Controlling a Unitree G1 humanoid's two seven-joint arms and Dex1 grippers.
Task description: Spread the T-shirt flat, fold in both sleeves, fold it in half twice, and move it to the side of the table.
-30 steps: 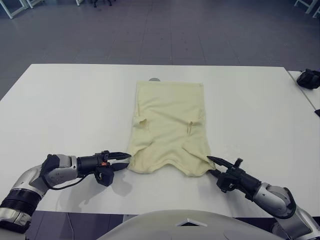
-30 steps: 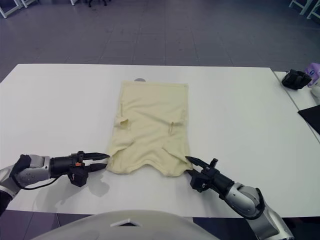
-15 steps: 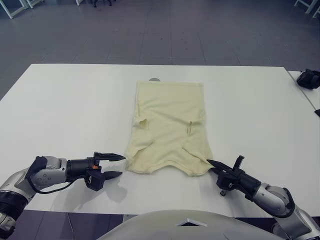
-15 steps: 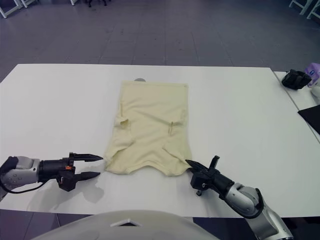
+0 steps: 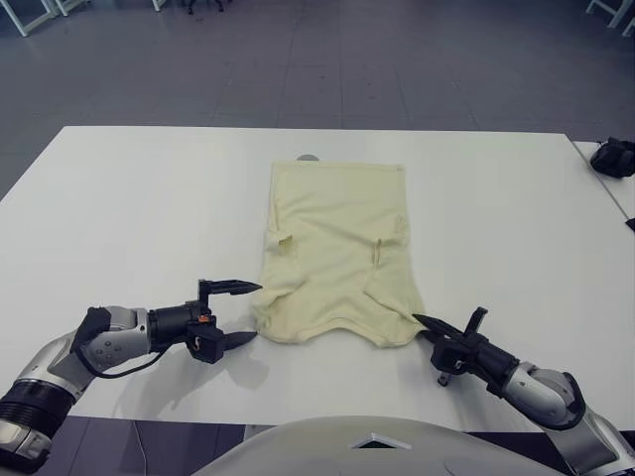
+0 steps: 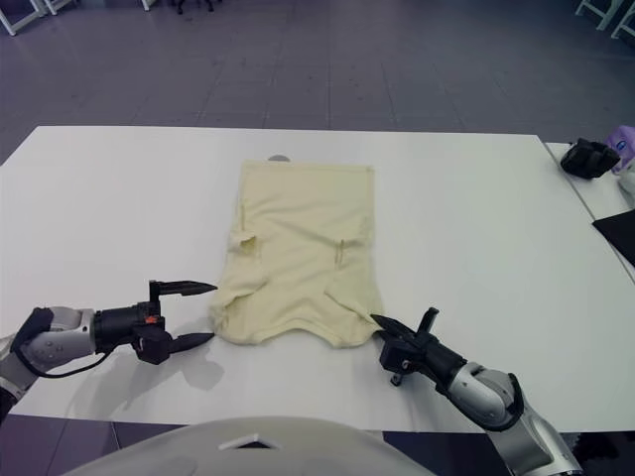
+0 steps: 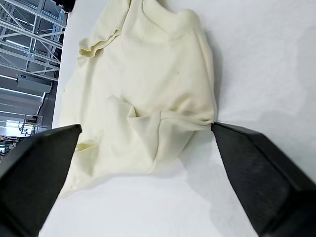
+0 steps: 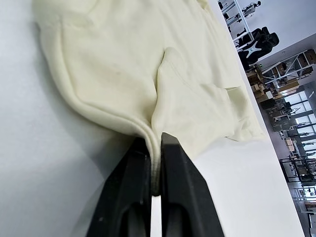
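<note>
A pale yellow T-shirt [image 5: 337, 248] lies in the middle of the white table [image 5: 129, 218], both sleeves folded in over its body and its near edge rumpled. My left gripper [image 5: 238, 312] stands wide open just left of the shirt's near left corner, one finger above the other. In the left wrist view its fingers [image 7: 39, 168] frame that corner of the T-shirt [image 7: 143, 79] with one tip touching it. My right gripper [image 5: 422, 323] is shut on the shirt's near right corner; the right wrist view shows the fingertips [image 8: 140, 158] pinching the doubled hem of the T-shirt [image 8: 128, 59].
A black object [image 5: 613, 157] lies on a second table at the far right, with a purple thing [image 6: 625, 139] beside it. A small grey disc [image 5: 307, 158] peeks out at the shirt's far edge. Bare table surface stretches to both sides of the shirt.
My left gripper drew back to the left, then came in again toward the shirt's near left corner with its fingers spread much wider. The right gripper has stayed at the near right corner.
</note>
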